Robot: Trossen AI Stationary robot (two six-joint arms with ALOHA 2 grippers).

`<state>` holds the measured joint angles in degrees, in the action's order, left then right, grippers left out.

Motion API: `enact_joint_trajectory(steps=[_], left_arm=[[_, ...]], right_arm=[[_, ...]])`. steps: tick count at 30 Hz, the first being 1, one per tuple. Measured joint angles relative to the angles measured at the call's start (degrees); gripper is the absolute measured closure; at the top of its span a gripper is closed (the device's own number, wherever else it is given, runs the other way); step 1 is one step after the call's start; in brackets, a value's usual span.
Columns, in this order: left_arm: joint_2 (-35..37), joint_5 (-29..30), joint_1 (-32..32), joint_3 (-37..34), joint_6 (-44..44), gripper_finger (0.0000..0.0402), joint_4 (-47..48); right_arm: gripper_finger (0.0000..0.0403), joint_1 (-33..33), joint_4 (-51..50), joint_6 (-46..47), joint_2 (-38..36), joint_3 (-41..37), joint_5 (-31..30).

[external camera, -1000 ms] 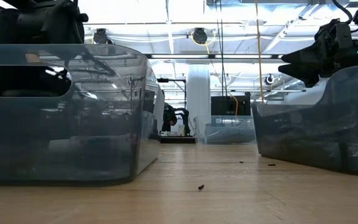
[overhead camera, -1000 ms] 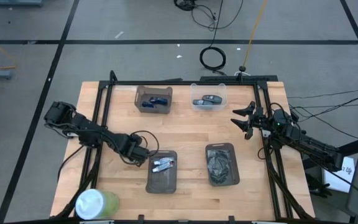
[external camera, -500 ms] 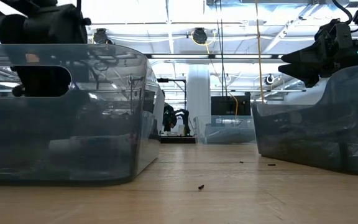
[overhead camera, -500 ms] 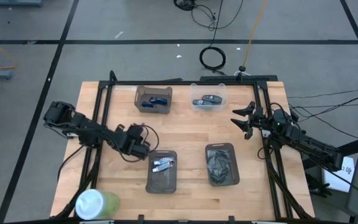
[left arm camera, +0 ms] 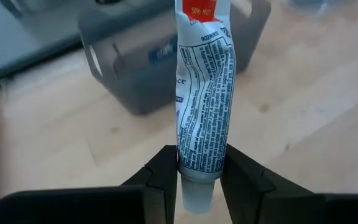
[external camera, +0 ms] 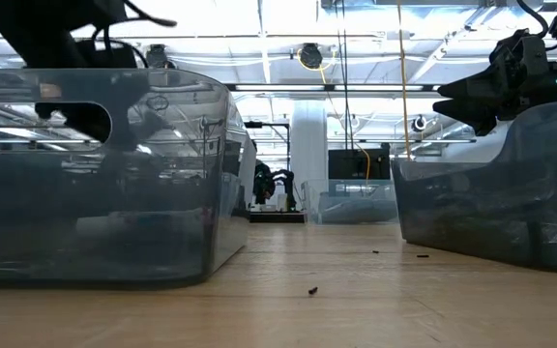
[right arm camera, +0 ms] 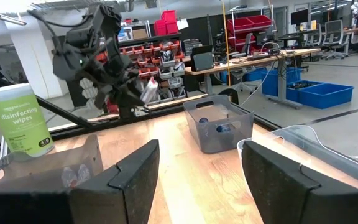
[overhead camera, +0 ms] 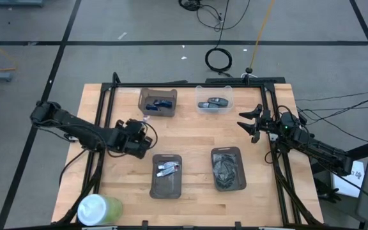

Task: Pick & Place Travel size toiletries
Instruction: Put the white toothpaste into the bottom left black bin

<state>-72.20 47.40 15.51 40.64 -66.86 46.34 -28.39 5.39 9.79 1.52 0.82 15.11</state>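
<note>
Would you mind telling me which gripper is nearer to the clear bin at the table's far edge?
Right. The right gripper hovers just beside the clear bin; the left gripper, holding a toiletry tube, is farther off across the table.

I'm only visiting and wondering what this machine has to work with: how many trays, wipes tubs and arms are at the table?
Dark trays: 3
Clear tray: 1
Disinfecting wipes canister: 1
Robot arms: 2 (left gripper shut on a squeeze tube, right gripper open)
Total: 7
</note>
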Motion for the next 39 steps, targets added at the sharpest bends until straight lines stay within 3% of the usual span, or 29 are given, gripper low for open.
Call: enact_joint_trajectory(steps=[7,13,21,25,29,34,39], left_arm=[[6.8,2.4,0.0,0.1,4.9,0.0305,1.7],[12.0,5.9,0.2,-0.5,0.5,0.0305,7.4],[18.9,9.5,0.3,-11.0,-6.6,0.0305,3.4],[22.1,9.4,0.3,-17.0,-3.8,0.0305,-8.8],[24.0,6.6,0.1,-21.2,12.3,0.0305,-27.6],[24.8,-5.7,-2.0,-25.0,32.0,0.0305,-49.4],[24.6,-16.7,-5.2,-27.4,40.6,0.0305,-63.3]], right_arm=[[0.0187,0.0,0.0,0.0,0.0,0.0,0.0],[0.0184,0.0,0.0,0.0,0.0,0.0,0.0],[0.0186,0.0,0.0,0.0,0.0,0.0,0.0],[0.0186,0.0,0.0,0.0,0.0,0.0,0.0],[0.0187,0.0,0.0,0.0,0.0,0.0,0.0],[0.0185,0.0,0.0,0.0,0.0,0.0,0.0],[0.0184,0.0,0.0,0.0,0.0,0.0,0.0]])
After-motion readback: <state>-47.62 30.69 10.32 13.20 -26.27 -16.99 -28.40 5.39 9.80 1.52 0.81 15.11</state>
